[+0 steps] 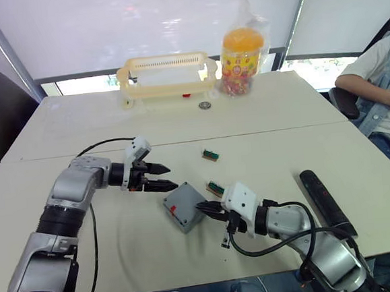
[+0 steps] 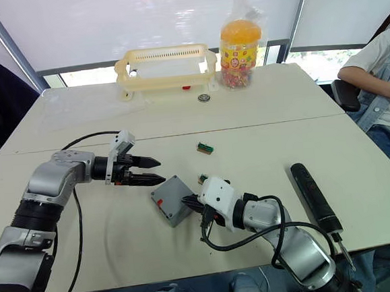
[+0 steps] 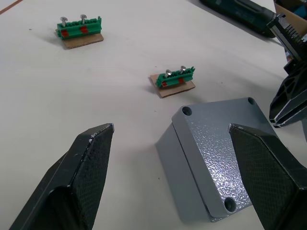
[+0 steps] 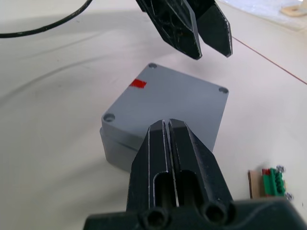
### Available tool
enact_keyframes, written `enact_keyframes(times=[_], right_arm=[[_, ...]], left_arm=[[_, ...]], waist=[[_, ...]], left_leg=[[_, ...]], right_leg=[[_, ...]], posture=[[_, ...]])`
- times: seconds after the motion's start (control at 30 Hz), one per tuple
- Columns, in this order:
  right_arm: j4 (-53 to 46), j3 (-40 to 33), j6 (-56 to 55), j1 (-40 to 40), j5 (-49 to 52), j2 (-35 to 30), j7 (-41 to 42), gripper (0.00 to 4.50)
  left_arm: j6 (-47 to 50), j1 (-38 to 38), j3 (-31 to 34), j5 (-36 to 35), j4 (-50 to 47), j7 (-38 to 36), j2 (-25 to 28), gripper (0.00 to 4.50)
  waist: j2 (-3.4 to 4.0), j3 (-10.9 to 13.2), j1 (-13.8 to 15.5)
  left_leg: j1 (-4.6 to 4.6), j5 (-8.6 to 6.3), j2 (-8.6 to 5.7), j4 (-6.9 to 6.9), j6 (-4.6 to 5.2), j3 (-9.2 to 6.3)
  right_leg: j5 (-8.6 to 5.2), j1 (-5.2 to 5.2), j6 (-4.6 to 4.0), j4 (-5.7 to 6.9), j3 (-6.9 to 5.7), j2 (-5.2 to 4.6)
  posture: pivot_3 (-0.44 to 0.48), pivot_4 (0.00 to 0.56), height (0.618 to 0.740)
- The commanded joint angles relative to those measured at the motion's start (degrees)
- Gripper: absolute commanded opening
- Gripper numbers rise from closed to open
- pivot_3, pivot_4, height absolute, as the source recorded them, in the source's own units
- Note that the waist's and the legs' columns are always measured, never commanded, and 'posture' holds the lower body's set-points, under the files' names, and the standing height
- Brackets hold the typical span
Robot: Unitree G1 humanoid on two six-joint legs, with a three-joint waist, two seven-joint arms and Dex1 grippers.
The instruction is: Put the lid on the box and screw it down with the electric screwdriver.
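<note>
Here the lid is already seated on the box, which rests on the pale table between the two grippers, with a small red mark on its upper face. The left gripper is held just beside the box with its fingers spread wide, nothing between them. The right gripper is at the opposite edge of the box, its fingers pressed together and empty; contact with the box cannot be settled. The electric screwdriver lies flat on the table, well apart to the right, untouched.

The box and lid are judged to be rigid moulded plastic, light, and likely to slide on the smooth tabletop if pushed from one side only; a steadying hold across two opposite side walls is advised. The screwdriver is judged stiff, heavier, and prone to rolling, so it is best taken around the thick middle of its barrel. Two small green screw holders lie near the box, with screw heads visible.
</note>
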Motion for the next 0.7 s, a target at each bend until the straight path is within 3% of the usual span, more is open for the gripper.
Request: enact_keyframes(times=[0.03, 0.33, 0.7], right_arm=[[-0.4, -0.1, 0.0, -0.9, 0.8, 0.6, 0.0, 0.04], [-7.2, -4.2, 0.0, 5.1, 5.0, -2.9, 1.5, 0.04], [0.9, -0.3, -5.9, 6.7, 1.6, -3.4, 1.3, 0.04]], left_arm=[[0.1, -1.6, 1.8, -0.9, -1.1, 0.5, 0.8, 3.95], [-1.9, -0.7, 2.1, -0.1, 0.7, 0.3, 2.9, 3.95], [-6.0, 0.0, 0.2, 2.8, 3.0, 0.3, 2.9, 3.95]], waist=[[0.00, 0.0, 0.0], [0.00, 0.0, 0.0], [-0.01, 0.0, 0.0]], left_leg=[[0.00, 0.00, 0.00, 0.00, 0.00, 0.00], [-0.02, -0.01, 0.00, -0.01, 0.01, 0.00], [-0.02, -0.01, 0.00, -0.01, 0.01, 0.02]], right_leg=[[0.00, 0.00, 0.00, 0.00, 0.00, 0.00], [0.00, 0.00, 0.00, -0.05, 0.00, 0.00], [0.00, 0.00, 0.00, -0.07, 0.00, 0.00]], posture=[[0.000, 0.150, 0.740], [0.000, 0.150, 0.740], [0.000, 0.150, 0.740]])
